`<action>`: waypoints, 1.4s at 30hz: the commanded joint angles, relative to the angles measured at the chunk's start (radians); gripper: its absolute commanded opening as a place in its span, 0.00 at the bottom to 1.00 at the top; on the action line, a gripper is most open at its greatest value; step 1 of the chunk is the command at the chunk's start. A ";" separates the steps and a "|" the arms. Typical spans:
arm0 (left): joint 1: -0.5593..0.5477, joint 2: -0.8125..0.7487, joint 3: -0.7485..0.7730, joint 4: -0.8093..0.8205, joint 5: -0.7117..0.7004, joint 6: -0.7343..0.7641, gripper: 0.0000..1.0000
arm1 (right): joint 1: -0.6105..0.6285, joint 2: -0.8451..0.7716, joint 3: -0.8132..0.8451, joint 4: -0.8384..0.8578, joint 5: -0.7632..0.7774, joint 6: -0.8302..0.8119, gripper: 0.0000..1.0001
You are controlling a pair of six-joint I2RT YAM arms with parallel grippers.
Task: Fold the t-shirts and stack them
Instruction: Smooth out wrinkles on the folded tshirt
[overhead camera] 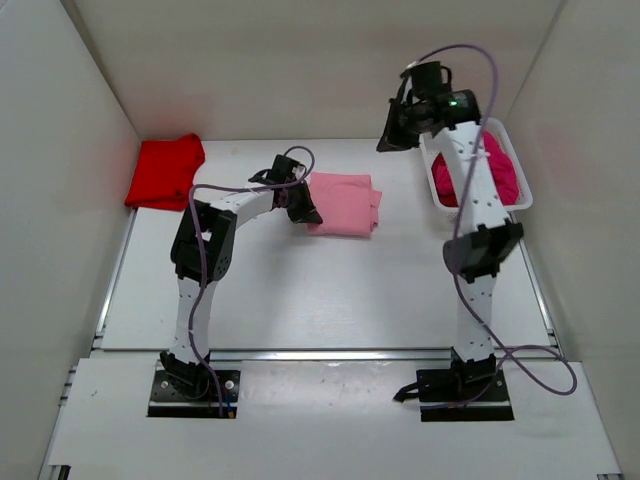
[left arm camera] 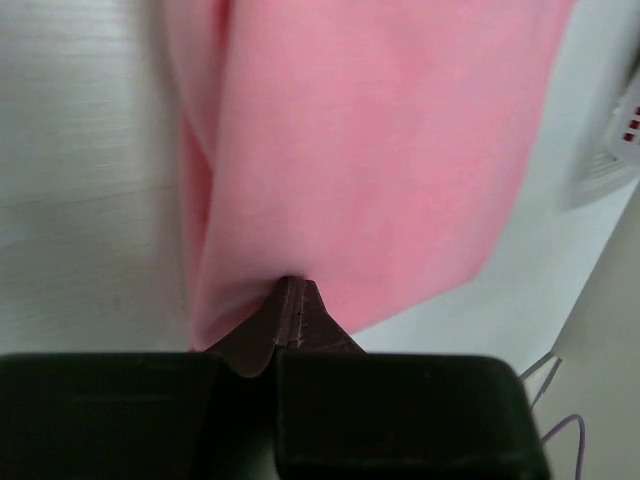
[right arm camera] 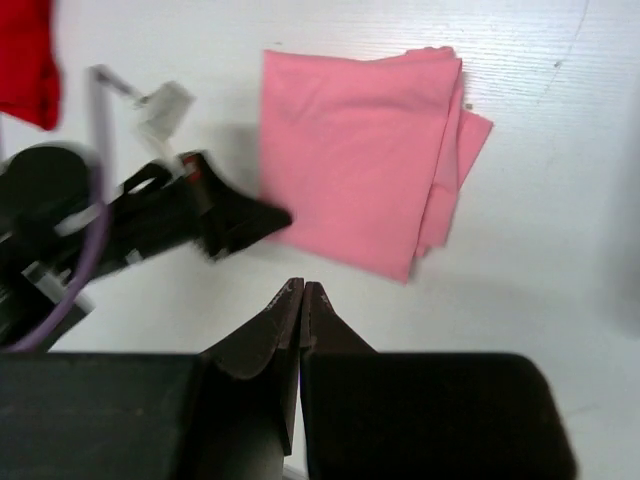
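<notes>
A folded light pink t-shirt (overhead camera: 345,203) lies on the table at mid-back; it also shows in the left wrist view (left arm camera: 370,150) and the right wrist view (right arm camera: 350,170). My left gripper (overhead camera: 308,212) is shut, its tip (left arm camera: 290,282) touching the pink shirt's left edge; no cloth shows between the fingers. It also shows in the right wrist view (right arm camera: 275,215). My right gripper (overhead camera: 388,135) is shut and empty (right arm camera: 302,285), raised high above the table to the right of the pink shirt. A folded bright red t-shirt (overhead camera: 165,172) lies at the back left. Magenta t-shirts (overhead camera: 490,170) are bunched in the basket.
A white mesh basket (overhead camera: 527,200) stands at the back right, next to the right arm; its corner shows in the left wrist view (left arm camera: 610,150). White walls enclose the table on the left, back and right. A purple cable loops over each arm.
</notes>
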 commanded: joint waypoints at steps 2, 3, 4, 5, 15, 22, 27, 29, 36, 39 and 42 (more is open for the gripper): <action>0.028 -0.035 -0.050 0.033 0.023 0.014 0.01 | -0.034 -0.341 -0.157 0.000 0.038 -0.027 0.00; 0.033 -0.035 -0.066 0.035 0.024 0.000 0.02 | -0.044 -0.416 -0.246 0.032 -0.022 -0.025 0.00; 0.033 -0.041 -0.073 0.050 0.027 0.001 0.02 | -0.057 -0.473 -0.292 0.067 -0.083 -0.035 0.00; 0.034 -0.045 -0.085 0.048 0.030 0.000 0.01 | -0.059 -0.505 -0.428 0.095 -0.179 -0.036 0.00; 0.031 -0.092 -0.159 0.123 0.042 -0.029 0.03 | -0.182 -0.946 -1.527 1.038 -0.428 0.151 0.07; 0.024 -0.112 -0.151 0.089 0.022 -0.026 0.04 | -0.050 -0.506 -1.432 1.190 -0.441 0.155 0.00; 0.016 -0.109 -0.140 0.064 -0.006 -0.011 0.04 | -0.001 -0.400 -1.486 1.330 -0.397 0.192 0.00; 0.008 -0.103 -0.136 0.054 -0.016 -0.003 0.04 | 0.010 -0.375 -1.516 1.370 -0.334 0.208 0.00; 0.008 -0.106 -0.154 0.043 -0.038 0.004 0.03 | -0.005 -0.317 -1.592 1.525 -0.191 0.350 0.00; 0.010 -0.114 -0.165 0.043 -0.041 0.003 0.03 | 0.002 -0.305 -1.598 1.477 -0.127 0.344 0.00; 0.021 -0.120 -0.172 0.040 -0.041 0.001 0.04 | 0.015 -0.305 -1.605 1.425 -0.067 0.327 0.00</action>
